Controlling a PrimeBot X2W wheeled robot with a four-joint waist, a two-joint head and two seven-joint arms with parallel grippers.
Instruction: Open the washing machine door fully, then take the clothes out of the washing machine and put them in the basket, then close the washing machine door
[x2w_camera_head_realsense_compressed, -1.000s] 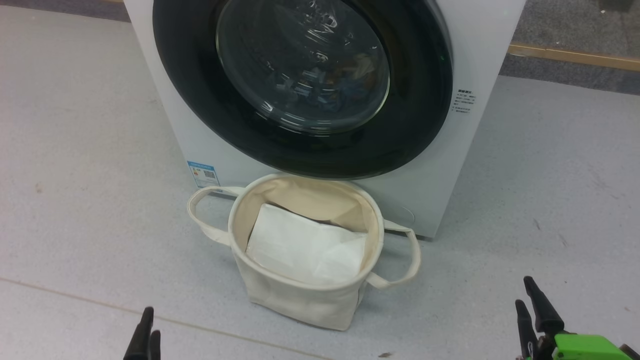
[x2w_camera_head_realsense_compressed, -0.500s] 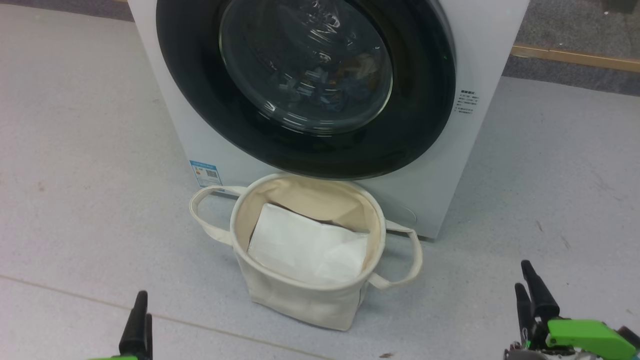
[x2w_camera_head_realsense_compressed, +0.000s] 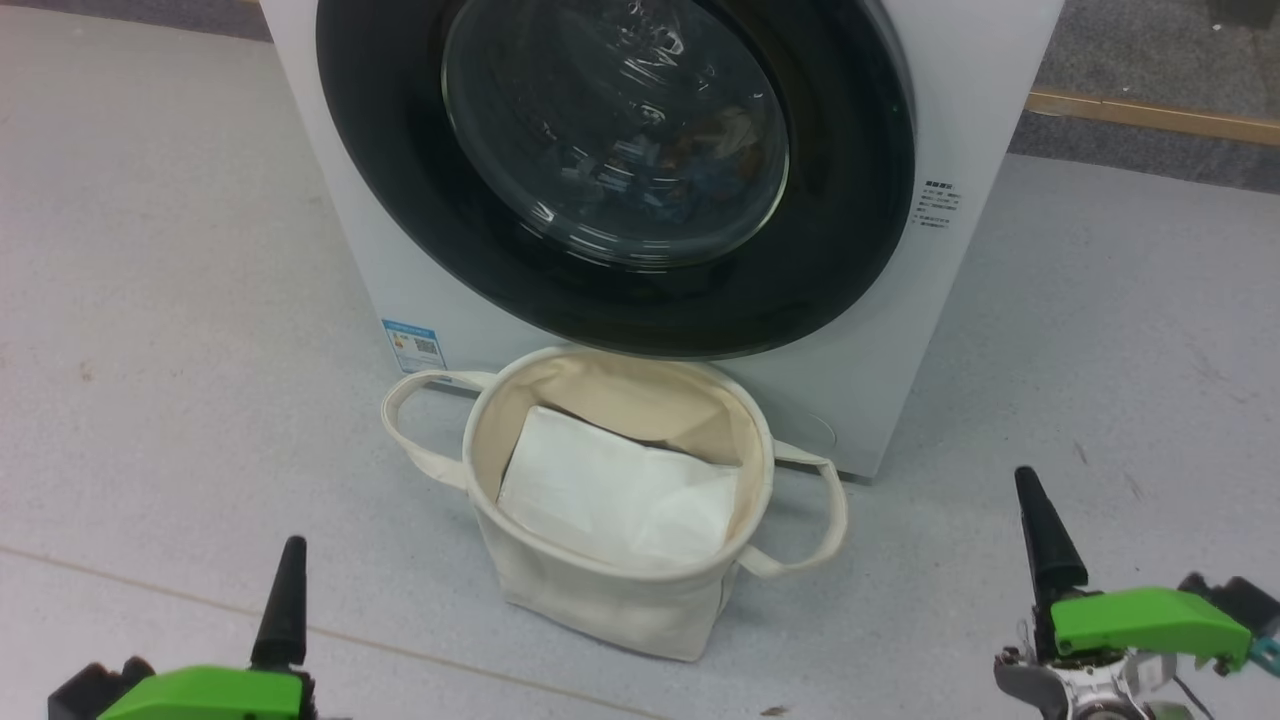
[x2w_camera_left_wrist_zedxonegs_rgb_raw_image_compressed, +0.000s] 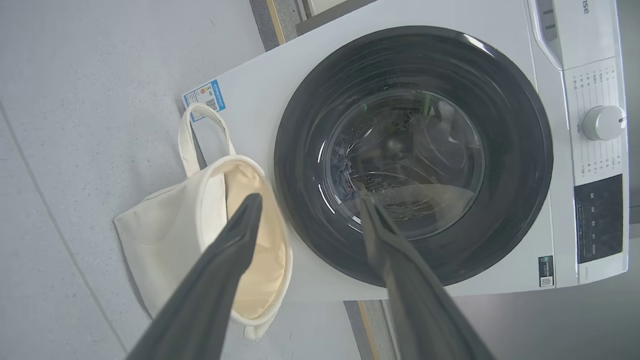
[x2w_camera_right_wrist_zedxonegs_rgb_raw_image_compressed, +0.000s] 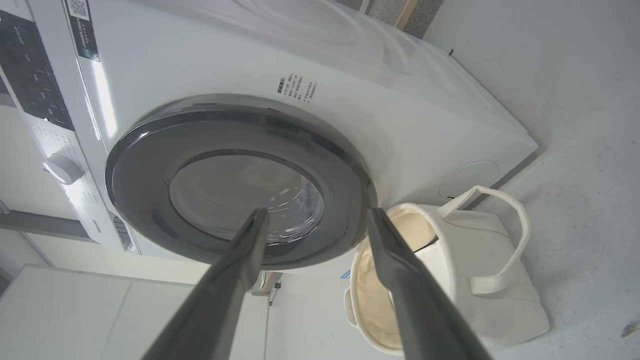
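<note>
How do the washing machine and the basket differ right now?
The washing machine is a big rigid white box; the basket is a small soft cream tub. The washing machine is closed by its door; the basket stands open-topped. Behind the glass the washing machine holds dim clothes; the basket holds a flat white sheet. Both sit on the floor.

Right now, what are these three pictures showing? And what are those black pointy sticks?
This is a robot with two arms. One picture comes from a camera on its head, looking down. The other two come from cameras on its wrists. The black sticks are its fingers. Each pair makes a gripper: the left gripper and the right gripper. Both are open and hold nothing. On the floor stands a washer with its round door shut. In front sits a basket with a folded white sheet inside.
</note>
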